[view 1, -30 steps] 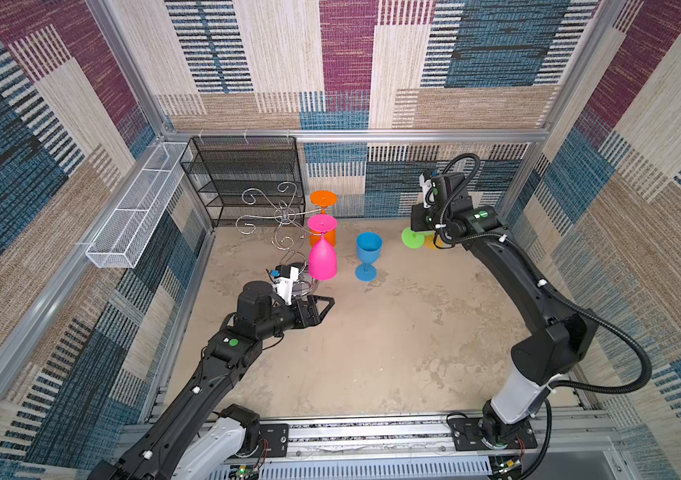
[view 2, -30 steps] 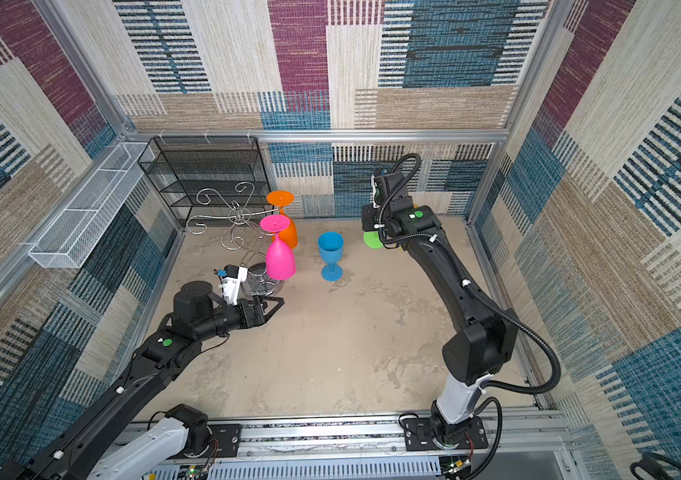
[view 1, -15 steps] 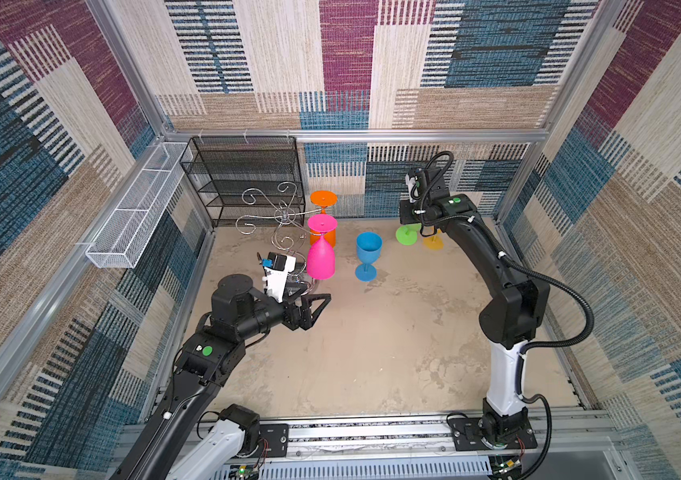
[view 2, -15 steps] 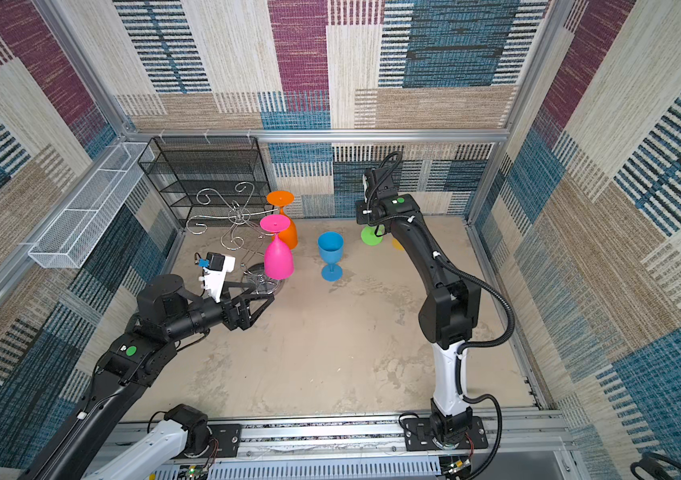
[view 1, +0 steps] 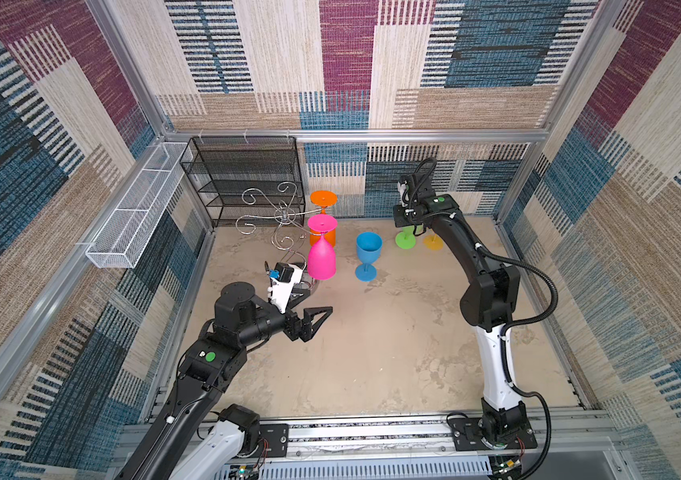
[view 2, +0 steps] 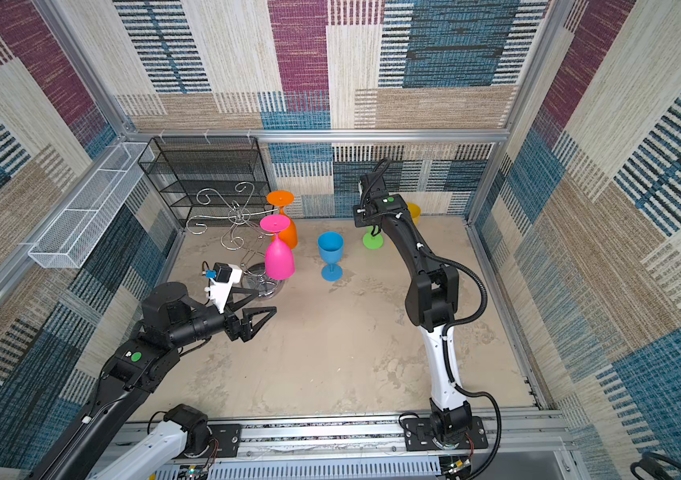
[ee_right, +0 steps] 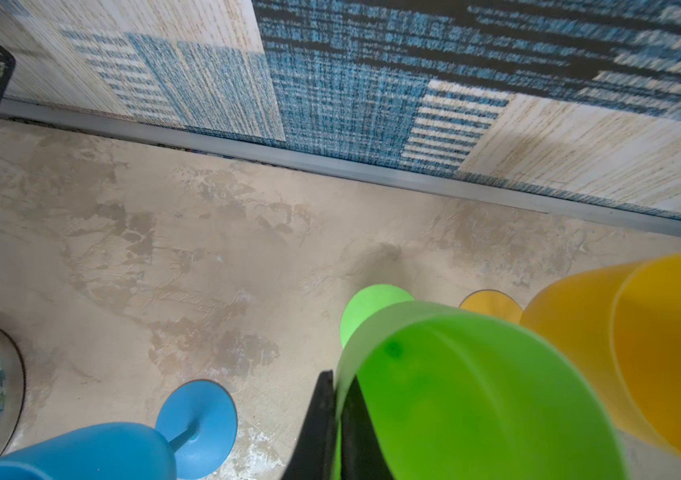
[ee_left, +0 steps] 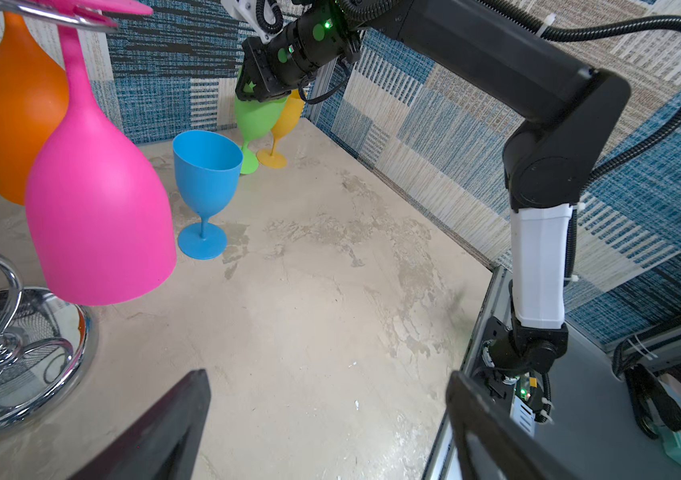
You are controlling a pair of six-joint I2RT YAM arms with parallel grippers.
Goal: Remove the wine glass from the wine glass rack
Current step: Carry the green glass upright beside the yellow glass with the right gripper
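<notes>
The chrome wine glass rack stands at the back left, its mirrored base close by in the left wrist view. A pink wine glass and an orange one hang upside down from its arms. My left gripper is open and empty, held high just in front of the pink bowl. My right gripper is shut on the rim of an upright green wine glass, whose foot is at the table.
A blue glass stands upright between the rack and the green glass. A yellow glass stands right next to the green one by the back wall. A black mesh shelf and a white mesh basket sit at the back left.
The right arm has folded more upright and brought the green glass slightly down beside the yellow one. The left arm's elbow has drawn back; its gripper stays open near the rack.
</notes>
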